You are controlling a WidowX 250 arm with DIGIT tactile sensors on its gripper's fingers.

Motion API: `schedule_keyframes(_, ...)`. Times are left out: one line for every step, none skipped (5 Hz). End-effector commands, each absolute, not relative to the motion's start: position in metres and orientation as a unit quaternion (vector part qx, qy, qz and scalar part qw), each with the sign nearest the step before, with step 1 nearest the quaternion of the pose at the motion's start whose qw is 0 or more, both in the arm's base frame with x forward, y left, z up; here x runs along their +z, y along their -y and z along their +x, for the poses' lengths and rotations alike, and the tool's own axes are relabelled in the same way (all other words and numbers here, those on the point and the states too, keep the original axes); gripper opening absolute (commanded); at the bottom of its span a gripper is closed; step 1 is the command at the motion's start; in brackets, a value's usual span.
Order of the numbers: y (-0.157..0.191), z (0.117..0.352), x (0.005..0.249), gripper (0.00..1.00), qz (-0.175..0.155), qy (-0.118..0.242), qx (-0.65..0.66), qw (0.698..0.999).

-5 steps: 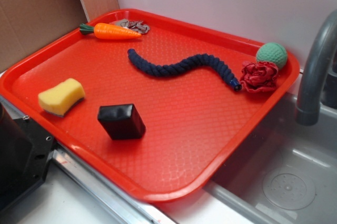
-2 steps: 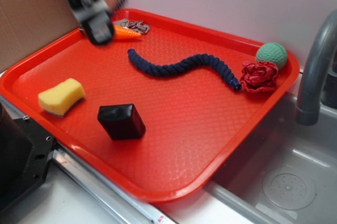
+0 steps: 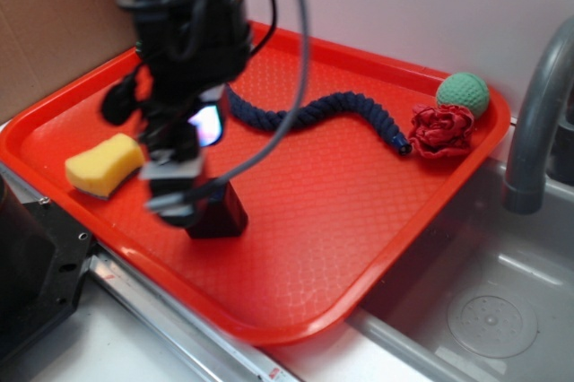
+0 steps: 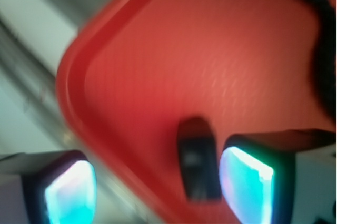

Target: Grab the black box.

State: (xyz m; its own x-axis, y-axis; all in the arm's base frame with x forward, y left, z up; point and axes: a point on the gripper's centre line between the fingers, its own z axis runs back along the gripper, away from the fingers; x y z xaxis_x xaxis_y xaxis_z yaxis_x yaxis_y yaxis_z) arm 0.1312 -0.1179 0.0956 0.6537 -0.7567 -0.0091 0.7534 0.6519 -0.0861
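Observation:
The black box (image 3: 226, 214) sits on the red tray (image 3: 359, 221) near its front edge, partly covered by my arm in the exterior view. My gripper (image 3: 184, 195) is blurred and hangs just above the box's left side. In the wrist view the box (image 4: 199, 161) is a dark blurred cuboid lying between the two glowing pads, close to the right pad (image 4: 247, 184) and far from the left pad (image 4: 71, 192). The gripper (image 4: 158, 190) is open and holds nothing.
A yellow sponge (image 3: 103, 165) lies left of the gripper. A dark blue rope (image 3: 332, 108), a green ball (image 3: 463, 92) and a red cloth flower (image 3: 441, 128) lie further back. A black machine body (image 3: 36, 274) stands front left; a faucet (image 3: 538, 122) and sink (image 3: 484, 310) are at right.
My arm swept from the tray's back left corner down to the front and now hangs over the black box. The box and the other objects have not moved.

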Motion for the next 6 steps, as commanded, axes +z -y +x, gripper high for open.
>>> schedule_keyframes(0.114,0.111,0.100,1.00,-0.024,-0.029,-0.428,0.903)
schedule_keyframes(0.114,0.111,0.100,1.00,-0.024,-0.029,-0.428,0.903)
schedule_keyframes(0.114,0.111,0.100,1.00,-0.024,-0.029,-0.428,0.903)
schedule_keyframes(0.114,0.111,0.100,1.00,-0.024,-0.029,-0.428,0.903)
schedule_keyframes(0.107,0.116,0.075,1.00,-0.015,-0.053,-0.427,0.903)
schedule_keyframes(0.102,0.120,0.064,1.00,-0.010,-0.056,-0.419,0.906)
